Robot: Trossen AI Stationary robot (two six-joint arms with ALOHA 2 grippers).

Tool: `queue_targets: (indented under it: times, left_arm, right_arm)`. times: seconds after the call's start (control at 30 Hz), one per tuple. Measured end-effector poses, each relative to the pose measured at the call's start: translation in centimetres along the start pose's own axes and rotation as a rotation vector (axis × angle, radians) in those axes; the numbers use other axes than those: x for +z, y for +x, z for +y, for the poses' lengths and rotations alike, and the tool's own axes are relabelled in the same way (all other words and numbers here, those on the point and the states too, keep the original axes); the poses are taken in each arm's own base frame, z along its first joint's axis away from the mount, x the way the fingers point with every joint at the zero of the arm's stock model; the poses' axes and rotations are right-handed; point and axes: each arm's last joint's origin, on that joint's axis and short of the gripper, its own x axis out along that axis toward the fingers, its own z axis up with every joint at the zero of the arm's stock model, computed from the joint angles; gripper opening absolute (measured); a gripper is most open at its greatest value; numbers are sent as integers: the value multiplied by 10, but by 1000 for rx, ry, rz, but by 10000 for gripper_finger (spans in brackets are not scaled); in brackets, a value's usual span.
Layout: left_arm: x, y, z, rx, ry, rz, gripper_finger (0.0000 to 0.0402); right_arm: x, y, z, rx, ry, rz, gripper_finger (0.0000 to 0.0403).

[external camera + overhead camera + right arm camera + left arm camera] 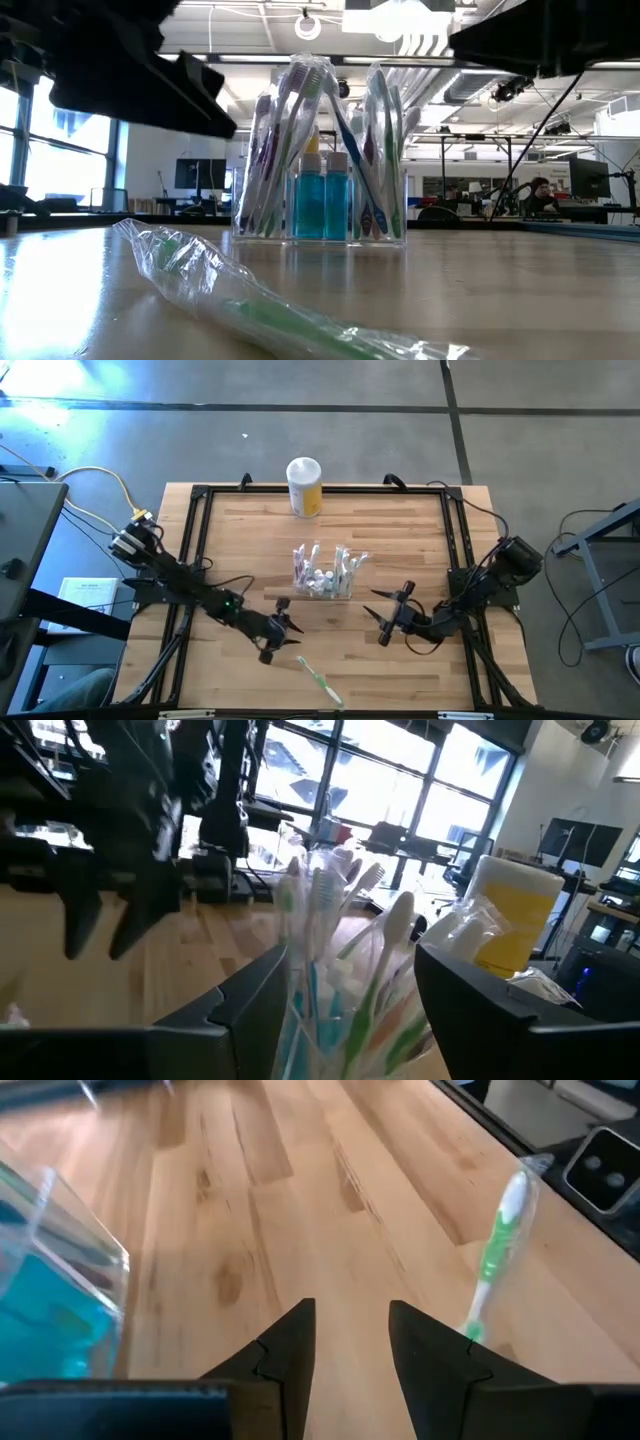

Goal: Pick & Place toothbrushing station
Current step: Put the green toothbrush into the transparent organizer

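On pale grained wood, clear boxy toothbrushing station [322, 573] between two empty claws (left [283, 632] narrowly parted, right [392, 614] wide).

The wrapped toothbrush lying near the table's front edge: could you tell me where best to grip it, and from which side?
Probably at mid-handle, from straight above. The toothbrush lies flat and alone on the table, askew to its front edge, so the fingers should straddle the thin handle crosswise. Its loose clear wrapper may slip. The left hand is nearest, open and empty.
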Motion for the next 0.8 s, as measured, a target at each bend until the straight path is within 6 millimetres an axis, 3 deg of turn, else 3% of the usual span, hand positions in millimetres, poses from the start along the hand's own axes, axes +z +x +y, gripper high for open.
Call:
queue_targets:
  times: [0.2,0.37,0.8]
  left_arm:
    - [0,20,-6,-40,-68,27,125]
    - [12,27,-9,-67,-48,-3,125]
    - [14,27,-14,-73,-63,14,125]
  right_arm:
    - [2,-14,5,0,1,13,210]
    - [1,-16,6,1,6,15,210]
    - [-2,-16,7,0,53,31,210]
